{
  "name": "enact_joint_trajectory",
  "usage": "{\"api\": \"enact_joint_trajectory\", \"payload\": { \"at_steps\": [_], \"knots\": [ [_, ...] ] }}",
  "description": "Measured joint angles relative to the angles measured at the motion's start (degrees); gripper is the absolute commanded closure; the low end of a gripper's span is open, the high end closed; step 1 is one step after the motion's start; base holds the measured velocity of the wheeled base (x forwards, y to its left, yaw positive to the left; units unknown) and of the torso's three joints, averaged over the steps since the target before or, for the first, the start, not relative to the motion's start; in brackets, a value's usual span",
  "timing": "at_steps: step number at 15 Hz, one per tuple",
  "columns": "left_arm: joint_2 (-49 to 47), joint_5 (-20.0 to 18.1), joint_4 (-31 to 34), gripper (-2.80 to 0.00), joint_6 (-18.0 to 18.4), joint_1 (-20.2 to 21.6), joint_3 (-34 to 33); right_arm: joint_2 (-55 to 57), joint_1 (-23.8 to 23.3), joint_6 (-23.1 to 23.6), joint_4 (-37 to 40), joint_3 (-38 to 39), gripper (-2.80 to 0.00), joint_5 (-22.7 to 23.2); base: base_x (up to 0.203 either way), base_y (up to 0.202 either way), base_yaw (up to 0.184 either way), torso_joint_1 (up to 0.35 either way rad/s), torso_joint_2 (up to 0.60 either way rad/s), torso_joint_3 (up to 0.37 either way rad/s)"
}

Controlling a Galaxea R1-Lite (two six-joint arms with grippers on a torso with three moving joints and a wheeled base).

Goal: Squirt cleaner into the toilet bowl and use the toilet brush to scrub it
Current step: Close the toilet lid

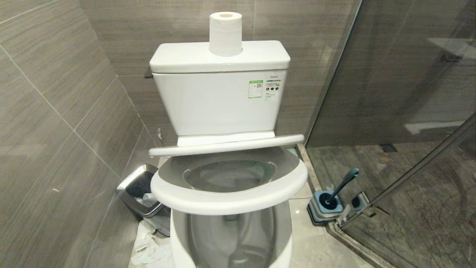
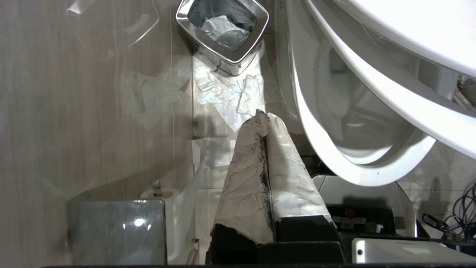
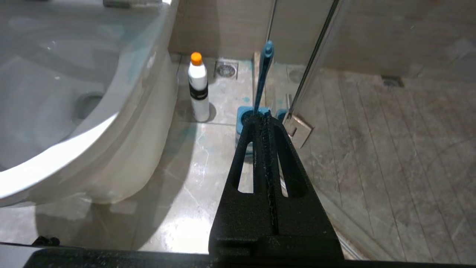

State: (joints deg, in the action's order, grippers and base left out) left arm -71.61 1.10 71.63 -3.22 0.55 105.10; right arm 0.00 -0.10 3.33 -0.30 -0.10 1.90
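The toilet bowl [image 1: 230, 238] stands straight ahead, with its seat [image 1: 230, 199] and lid [image 1: 227, 146] both hanging part-way up. On the floor to the right, the toilet brush [image 1: 344, 182] sits in its square holder [image 1: 327, 208]. The cleaner [image 3: 198, 87], a white bottle with an orange cap, stands upright beside the bowl's base [image 3: 122, 149]. Neither gripper shows in the head view. My left gripper [image 2: 264, 115], wrapped in white paper, is shut and empty beside the bowl's rim [image 2: 372, 178]. The black right gripper [image 3: 262, 118] is shut and empty, well above the floor, short of the brush handle [image 3: 263, 78].
A silver-rimmed waste bin [image 1: 139, 193] stands left of the toilet, with crumpled paper [image 1: 148, 245] on the floor by it. A paper roll [image 1: 225, 33] tops the tank [image 1: 219, 104]. A glass shower door [image 1: 409, 171] closes the right side; a tiled wall [image 1: 55, 130] closes the left.
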Motion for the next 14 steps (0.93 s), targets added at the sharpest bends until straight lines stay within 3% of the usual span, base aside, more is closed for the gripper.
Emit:
{"api": "enact_joint_trajectory", "payload": {
  "at_steps": [5,10,14],
  "knots": [
    [-1.55,0.16,-0.28,0.0,0.58,-3.45,0.79,0.0,0.0,-0.06,0.0,0.0,0.0,-0.04,0.0,0.0,0.0,-0.001,0.0,0.017],
    [-7.92,1.52,-8.04,0.0,8.64,-10.35,3.74,0.0,0.0,-0.01,-0.01,0.0,0.0,-0.01,0.0,0.0,0.0,0.0,0.0,0.0],
    [-15.06,1.92,-10.12,0.0,8.97,-14.79,5.75,0.0,0.0,0.0,-0.02,0.0,0.0,0.0,0.0,0.0,0.0,0.0,0.0,0.0]
  ]
}}
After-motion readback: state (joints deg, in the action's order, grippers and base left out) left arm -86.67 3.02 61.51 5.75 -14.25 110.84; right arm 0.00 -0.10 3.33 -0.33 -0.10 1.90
